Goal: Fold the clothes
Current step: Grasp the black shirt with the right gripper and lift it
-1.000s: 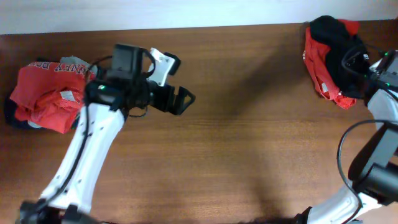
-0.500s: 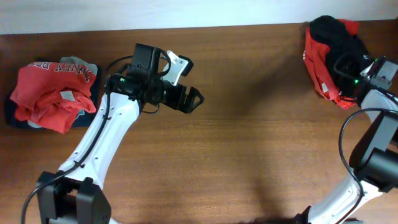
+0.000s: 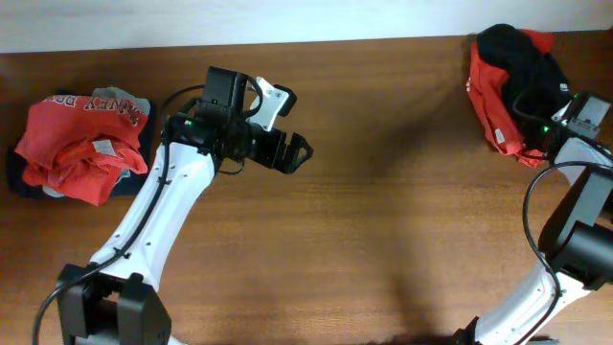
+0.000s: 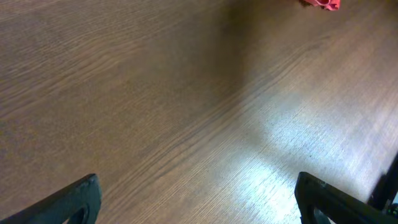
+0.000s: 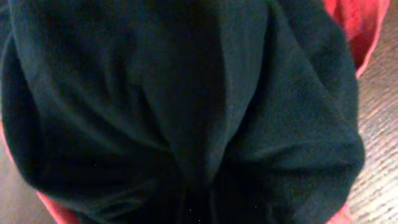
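Observation:
A crumpled black T-shirt [image 3: 522, 62] lies on top of a red one [image 3: 488, 110] at the table's far right corner. My right gripper [image 3: 544, 123] is pressed into the near side of that heap. In the right wrist view black cloth [image 5: 186, 93] fills the frame and its folds draw together at the bottom middle, where the gripper [image 5: 199, 208] is shut on it; the fingers are buried in fabric. My left gripper [image 3: 299, 153] hovers open over bare wood left of centre. Its fingers [image 4: 81, 196] stand wide apart with nothing between them.
At the far left lies a second pile: a red shirt with white lettering [image 3: 72, 144], grey cloth [image 3: 120, 101] and navy cloth [image 3: 24, 180] under it. A red scrap [image 4: 323, 3] shows at the top of the left wrist view. The wooden table [image 3: 383, 240] runs between the piles.
My right gripper has closed on the black cloth. The left arm swung right and slightly away a second ago, then held still, jaws open throughout.

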`<state>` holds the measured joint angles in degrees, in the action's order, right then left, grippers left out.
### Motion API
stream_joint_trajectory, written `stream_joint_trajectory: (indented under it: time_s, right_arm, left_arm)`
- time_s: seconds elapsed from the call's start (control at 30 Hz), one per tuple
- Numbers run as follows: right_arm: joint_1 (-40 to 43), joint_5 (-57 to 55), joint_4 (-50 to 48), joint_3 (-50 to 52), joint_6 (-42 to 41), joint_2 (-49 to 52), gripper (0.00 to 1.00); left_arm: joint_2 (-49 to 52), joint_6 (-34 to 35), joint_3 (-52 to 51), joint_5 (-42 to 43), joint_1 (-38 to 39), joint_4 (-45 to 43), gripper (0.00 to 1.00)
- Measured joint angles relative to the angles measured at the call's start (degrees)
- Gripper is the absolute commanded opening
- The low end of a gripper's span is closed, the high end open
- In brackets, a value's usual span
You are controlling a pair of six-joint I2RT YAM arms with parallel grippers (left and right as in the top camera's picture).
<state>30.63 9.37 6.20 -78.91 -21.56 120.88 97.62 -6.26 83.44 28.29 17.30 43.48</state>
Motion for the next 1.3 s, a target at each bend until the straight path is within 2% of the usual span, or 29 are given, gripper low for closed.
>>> stream_joint_trajectory:
  time_s: [0.23, 0.43, 0.77, 0.97, 1.3]
  right_arm:
    - [0.0, 0.0, 7.2, -4.5, 0.1, -6.0, 0.04]
    - [0.0, 0.5, 15.5, -12.2, 0.2, -15.5, 0.04]
    - [-1.5, 8.0, 25.8, -23.5, 2.2, -27.1, 0.04]
    - [-8.7, 12.6, 31.6, -28.7, 2.5, -31.8, 0.04]
    - [-28.0, 15.0, 35.6, -29.9, 2.2, -35.3, 0.04]
  left_arm:
    - [0.0, 0.0, 0.0, -0.1, 0.0, -0.1, 0.99]
    - [0.0, 0.0, 0.1, -0.1, 0.0, -1.7, 0.99]
    - [-1.5, 1.1, 6.4, -0.3, -3.8, -1.1, 0.99]
    - [-8.2, 1.4, 7.8, -0.3, -7.3, 0.6, 0.99]
    - [-19.1, 1.4, 8.2, -0.3, -14.4, 11.4, 0.99]
